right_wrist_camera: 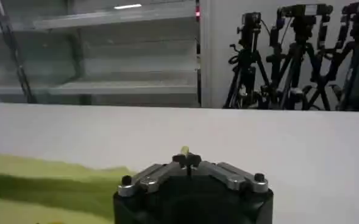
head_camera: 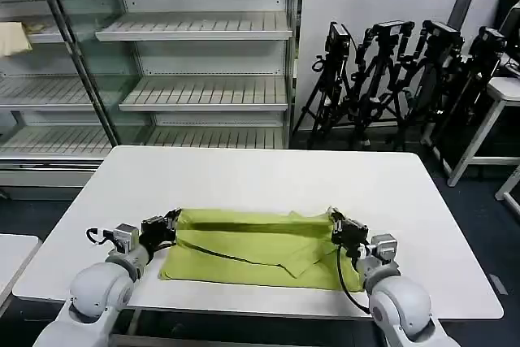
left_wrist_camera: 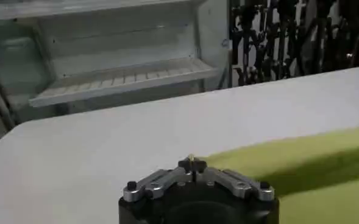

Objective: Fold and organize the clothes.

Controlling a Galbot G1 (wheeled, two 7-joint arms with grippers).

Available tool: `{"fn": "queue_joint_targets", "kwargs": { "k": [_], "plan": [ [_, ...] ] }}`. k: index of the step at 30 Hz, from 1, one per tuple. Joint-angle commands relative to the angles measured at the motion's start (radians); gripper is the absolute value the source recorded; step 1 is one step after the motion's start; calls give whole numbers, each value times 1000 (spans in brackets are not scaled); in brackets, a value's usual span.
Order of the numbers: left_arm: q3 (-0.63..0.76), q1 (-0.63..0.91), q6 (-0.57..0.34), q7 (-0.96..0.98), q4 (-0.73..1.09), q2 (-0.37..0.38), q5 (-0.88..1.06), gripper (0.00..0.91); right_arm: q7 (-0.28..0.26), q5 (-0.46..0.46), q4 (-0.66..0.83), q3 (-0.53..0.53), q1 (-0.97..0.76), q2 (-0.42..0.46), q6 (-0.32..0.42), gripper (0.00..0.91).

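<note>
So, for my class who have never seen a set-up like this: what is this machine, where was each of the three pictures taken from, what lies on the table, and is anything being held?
It is a two-armed robot standing at a white table. The wide picture comes from a camera on its head, looking down; the other two come from cameras on its wrists, one on each arm, looking past the claws.

On the table lies a lime green shirt, partly folded into a long band near the robot's edge. The left claw sits at the shirt's left end and the right claw at its right end. In the wrist pictures each claw is shut, with a bit of green fabric pinched at the tip, so both appear to grip the shirt's far edge.

Behind the table stand empty shelves and camera tripods.
</note>
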State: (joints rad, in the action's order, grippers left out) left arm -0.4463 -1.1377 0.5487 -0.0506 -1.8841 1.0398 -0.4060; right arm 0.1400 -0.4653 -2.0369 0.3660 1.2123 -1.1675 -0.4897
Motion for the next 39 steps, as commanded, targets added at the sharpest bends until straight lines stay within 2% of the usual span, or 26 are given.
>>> {"fn": "queue_joint_targets", "kwargs": {
  "k": [1,8,9,10,11,12,19,23,26,28,30,34,39],
  "plan": [
    [-22,-33,-1,-9,-26,-4,7,0,-3,8,-59,21,68,9,12,0],
    [-22,-45,1,-12,-36,-15,7,20,-9,37,-77,34,101,14,4,0],
    [-21,-49,4,-13,-39,-16,8,262,-9,46,-69,35,104,13,4,0],
    [-22,-53,7,-16,-43,-16,10,907,-10,50,-65,37,105,13,5,121],
    [-22,-60,17,-14,-52,-16,14,907,-11,54,-60,39,108,13,5,121],
    [-24,-68,22,-12,-60,-18,20,907,-10,58,-58,41,111,12,5,907],
    [-50,-112,28,-8,-118,-26,32,907,-29,55,-83,70,133,12,5,907],
    [-45,-128,28,62,-148,-15,-20,907,-37,58,-108,87,155,14,8,907],
    [1,-128,29,193,-154,8,-81,907,-42,69,-110,90,165,14,16,907],
    [50,-117,29,337,-151,42,-210,907,-51,87,-109,94,174,14,26,907],
    [89,-100,29,433,-133,74,-236,907,-56,91,-111,96,180,13,31,907],
    [127,-86,29,519,-95,103,-251,907,-68,100,-120,99,199,15,40,907],
    [139,-82,29,525,-66,110,-253,907,-77,107,-120,105,213,19,52,907]
  ]
}}
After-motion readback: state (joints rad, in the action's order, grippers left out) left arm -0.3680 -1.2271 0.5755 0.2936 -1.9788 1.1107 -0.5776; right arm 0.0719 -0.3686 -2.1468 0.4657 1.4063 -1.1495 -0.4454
